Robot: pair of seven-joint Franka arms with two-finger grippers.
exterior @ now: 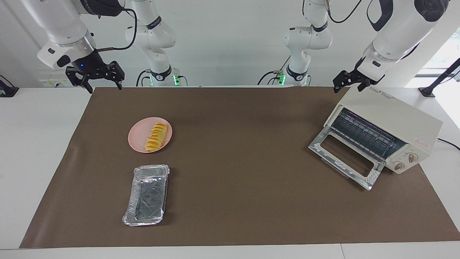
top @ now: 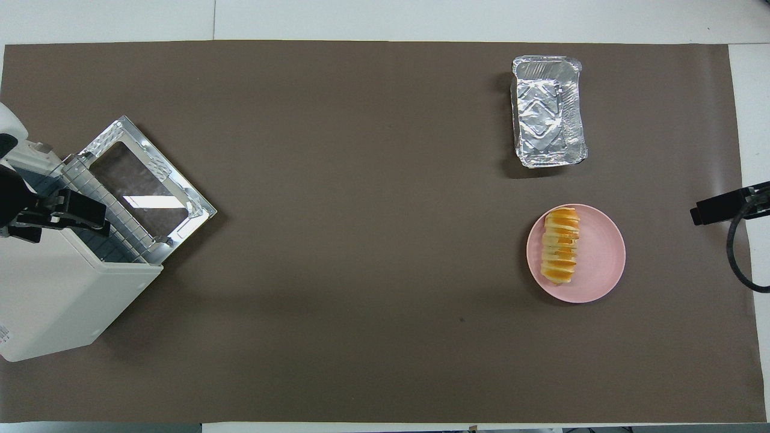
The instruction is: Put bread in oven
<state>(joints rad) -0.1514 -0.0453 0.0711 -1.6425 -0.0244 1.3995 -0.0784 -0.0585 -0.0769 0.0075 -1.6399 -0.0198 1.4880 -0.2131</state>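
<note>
The bread, a ridged golden loaf, lies on a pink plate toward the right arm's end of the table. The cream oven stands at the left arm's end, its glass door dropped open and the wire rack showing inside. My right gripper hangs open high over the mat at the right arm's end, well away from the plate. Over the oven's top, my left gripper is open and holds nothing.
A crinkled silver foil tray lies farther from the robots than the plate, in line with it. A brown mat covers the table between the plate and the oven. The oven's cable trails off at the left arm's end.
</note>
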